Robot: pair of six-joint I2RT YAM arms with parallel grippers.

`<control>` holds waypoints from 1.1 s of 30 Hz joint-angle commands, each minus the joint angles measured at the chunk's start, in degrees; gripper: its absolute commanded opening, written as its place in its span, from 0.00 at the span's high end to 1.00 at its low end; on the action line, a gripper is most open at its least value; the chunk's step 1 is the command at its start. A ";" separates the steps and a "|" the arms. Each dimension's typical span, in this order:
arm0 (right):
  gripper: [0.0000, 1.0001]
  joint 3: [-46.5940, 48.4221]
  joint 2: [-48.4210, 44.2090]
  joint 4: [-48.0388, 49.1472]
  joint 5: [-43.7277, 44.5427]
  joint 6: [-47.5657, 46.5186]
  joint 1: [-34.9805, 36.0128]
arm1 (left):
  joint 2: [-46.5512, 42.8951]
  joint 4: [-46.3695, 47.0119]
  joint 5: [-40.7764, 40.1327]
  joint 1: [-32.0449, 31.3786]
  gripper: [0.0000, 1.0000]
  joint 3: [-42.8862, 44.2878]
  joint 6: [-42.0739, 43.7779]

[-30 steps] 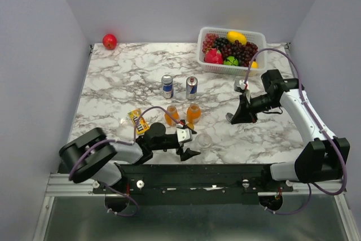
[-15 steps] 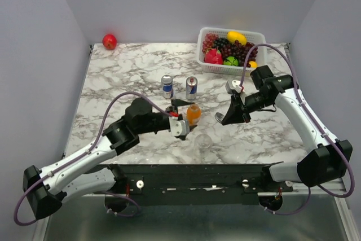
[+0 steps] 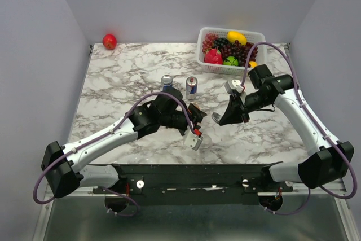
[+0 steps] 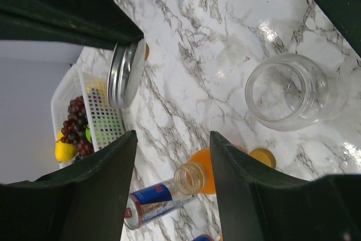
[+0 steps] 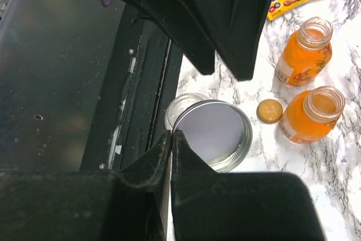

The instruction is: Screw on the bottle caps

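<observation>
Barely begun: jar [image 4: 287,91] and both orange bottles [image 5: 310,114] uncapped, silver lid [image 5: 214,134] pinched in right claw [image 5: 171,136], left claw [image 4: 172,139] parted, empty.

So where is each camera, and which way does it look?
Top view: high behind the robot, looks down on the marble table; left arm and right arm show.
Left wrist: rides that arm, looks past the open left tool at the glass jar.
Right wrist: rides its arm, looks past the right tool pinching the silver lid.
Shared: both wrist views show that lid.
</observation>
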 commanded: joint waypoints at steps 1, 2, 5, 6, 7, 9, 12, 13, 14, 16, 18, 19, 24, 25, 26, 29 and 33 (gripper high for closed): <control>0.90 -0.70 -1.28 -10.63 -2.31 -0.83 1.07 | -0.11 7.79 -0.27 -2.92 0.39 -1.06 0.19; 0.90 -0.78 -1.19 -10.63 -2.14 -0.83 1.16 | -0.02 9.30 -1.15 -3.10 0.40 -1.15 -1.30; 0.90 -0.70 -0.31 -10.81 -1.26 -0.22 1.16 | 0.42 13.35 -4.32 -3.72 0.43 -1.41 -5.79; 0.90 -0.70 -0.13 -10.90 -1.08 -0.22 1.25 | 0.42 13.53 -4.58 -3.72 0.43 -1.33 -5.80; 0.90 -0.70 -0.05 -10.81 -1.17 -0.39 1.33 | 0.34 14.41 -4.76 -3.80 0.44 -1.67 -5.45; 0.90 -0.09 -0.04 -10.81 -1.35 -0.83 1.77 | 0.42 14.16 -4.15 -3.80 0.45 -1.68 -4.92; 0.90 1.14 0.74 -10.72 -1.61 -0.74 2.21 | 0.77 11.95 -2.48 -4.07 0.46 -1.32 -3.07; 0.90 1.41 1.01 -10.81 -1.44 -0.74 2.30 | 0.69 13.52 -2.74 -4.16 0.46 -1.85 -3.68; 0.90 1.50 1.18 -10.81 -1.52 -0.66 2.48 | 0.77 13.54 -3.00 -4.33 0.46 -1.94 -3.51; 0.90 1.85 1.45 -10.81 -1.52 -0.66 2.65 | 0.86 13.27 -2.83 -4.42 0.50 -1.85 -2.64; 0.90 2.20 1.71 -10.81 -1.52 -0.57 3.00 | 1.04 13.45 -2.13 -4.42 0.53 -1.94 -1.84; 0.90 2.38 1.89 -10.72 -1.52 -0.57 3.01 | 1.39 13.36 -1.95 -4.42 0.57 -1.85 -1.58; 0.90 3.08 2.06 -10.72 -1.26 -0.39 3.53 | 2.53 10.29 0.59 -4.51 0.72 -0.54 1.23; 0.90 3.08 2.15 -10.72 -1.26 -0.39 3.45 | 2.62 9.76 0.86 -4.51 0.76 -0.62 1.23; 0.90 3.17 2.07 -10.81 -1.17 -0.30 3.44 | 2.79 9.32 1.21 -4.51 0.78 -0.54 1.41; 0.90 3.43 2.06 -10.81 -0.65 -0.13 3.36 | 2.80 8.26 1.74 -4.42 0.84 -0.53 1.15; 0.71 8.33 1.71 -9.85 3.38 2.32 2.66 | 3.50 7.65 1.56 -3.64 0.91 0.34 -4.19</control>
